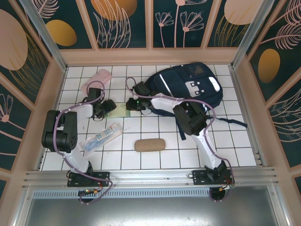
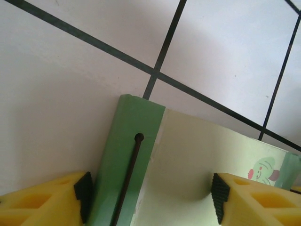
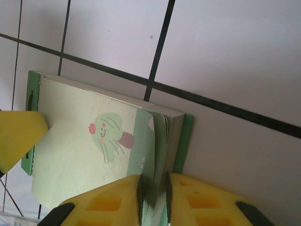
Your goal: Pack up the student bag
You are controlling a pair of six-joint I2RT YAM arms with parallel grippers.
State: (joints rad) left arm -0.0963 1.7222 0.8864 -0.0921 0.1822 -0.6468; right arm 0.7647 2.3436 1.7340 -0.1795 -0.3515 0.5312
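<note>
The right gripper has its fingers clenched on the loose cover edge of the green notepad, likely to lift it off the bench. The left gripper straddles the spine end, fingers spread, seemingly steadying it. The student bag lies far right, just beyond them; whether it's unzipped I can't make out

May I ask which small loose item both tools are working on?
The green notepad; the pink pouch, clear case and brown pouch lie untouched.
</note>
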